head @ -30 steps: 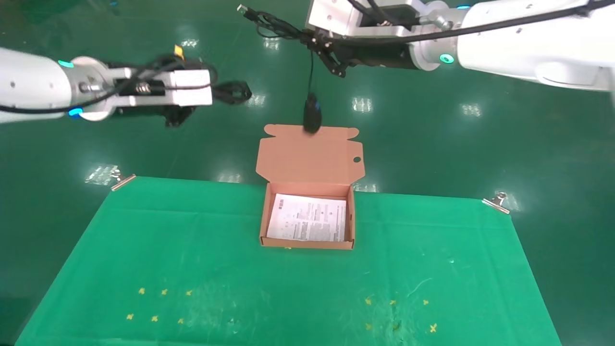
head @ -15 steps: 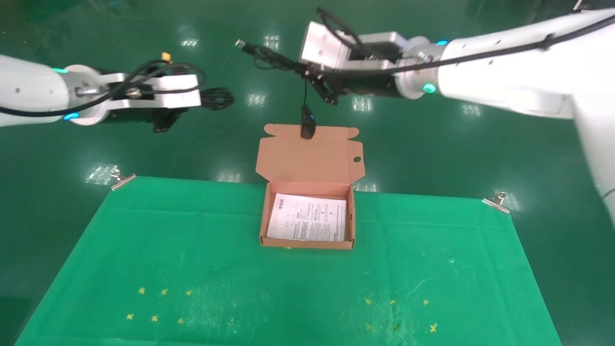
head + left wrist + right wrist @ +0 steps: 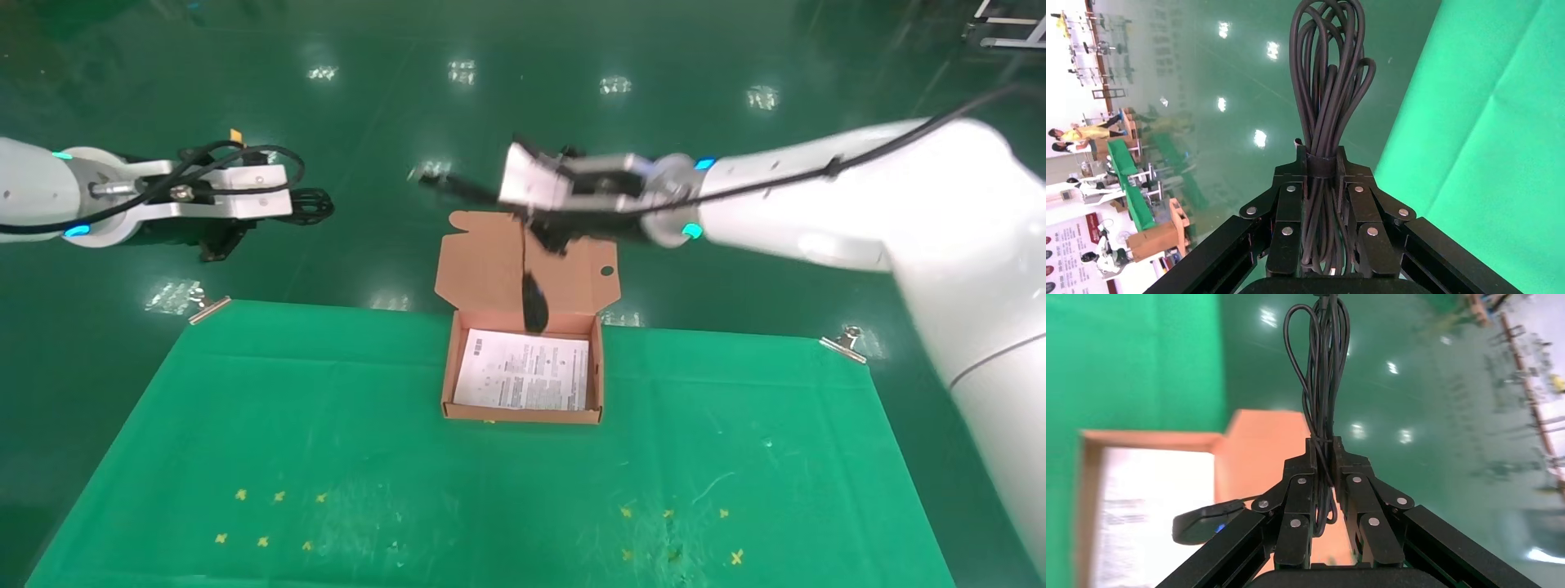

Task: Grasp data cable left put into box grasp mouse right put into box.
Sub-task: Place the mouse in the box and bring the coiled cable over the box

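The open cardboard box (image 3: 523,412) stands at the table's far edge, its lid (image 3: 490,269) up and a white sheet (image 3: 523,380) on its bottom. My right gripper (image 3: 549,237) is above the lid, shut on the mouse's bundled cord (image 3: 1324,386). The black mouse (image 3: 534,304) hangs from that cord over the box's back part; it also shows in the right wrist view (image 3: 1206,522) with its blue light. My left gripper (image 3: 278,214) is held in the air off to the left of the box, shut on the coiled data cable (image 3: 1329,92), whose loop end shows in the head view (image 3: 312,204).
A green cloth (image 3: 327,457) covers the table, clipped at the far corners (image 3: 208,309) (image 3: 843,343). Small yellow marks (image 3: 270,514) (image 3: 678,531) lie near the front. Shiny green floor (image 3: 817,245) lies beyond the table.
My right arm has come down and nearer, bringing the hanging mouse from above the lid's top edge to over the box. My left arm has moved left and lower with the cable.
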### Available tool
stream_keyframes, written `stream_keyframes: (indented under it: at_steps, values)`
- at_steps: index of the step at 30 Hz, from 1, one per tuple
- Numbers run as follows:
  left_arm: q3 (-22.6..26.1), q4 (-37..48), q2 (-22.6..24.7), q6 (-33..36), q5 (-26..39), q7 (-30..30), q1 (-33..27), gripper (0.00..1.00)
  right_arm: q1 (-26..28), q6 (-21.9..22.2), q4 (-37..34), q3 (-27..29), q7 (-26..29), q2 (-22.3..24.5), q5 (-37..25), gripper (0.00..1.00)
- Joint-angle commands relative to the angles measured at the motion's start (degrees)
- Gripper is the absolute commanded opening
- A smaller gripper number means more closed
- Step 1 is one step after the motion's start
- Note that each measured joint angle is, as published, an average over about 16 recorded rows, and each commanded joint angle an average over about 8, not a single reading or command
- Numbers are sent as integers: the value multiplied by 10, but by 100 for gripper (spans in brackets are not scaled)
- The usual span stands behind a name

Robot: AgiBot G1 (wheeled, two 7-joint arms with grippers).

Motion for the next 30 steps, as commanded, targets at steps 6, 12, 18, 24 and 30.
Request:
stream_keyframes:
  at_steps: [6,12,18,24,30]
  values:
    - [2,-21,-5,14,14,-22,5,0,-26,4,9,-36,29,-3,22,0]
    - [2,-26,-6,16,17,-26,6,0,-44,24,-8,-67,60,-3,39,0]
    - [2,-28,-6,17,18,-28,7,0,-51,40,-46,-104,74,-4,46,0]
    - [2,-29,-6,17,18,-29,7,0,-56,65,-68,-156,78,-8,49,0]
    - [2,-29,-6,17,18,-29,7,0,-60,90,-61,-213,82,-10,65,0]
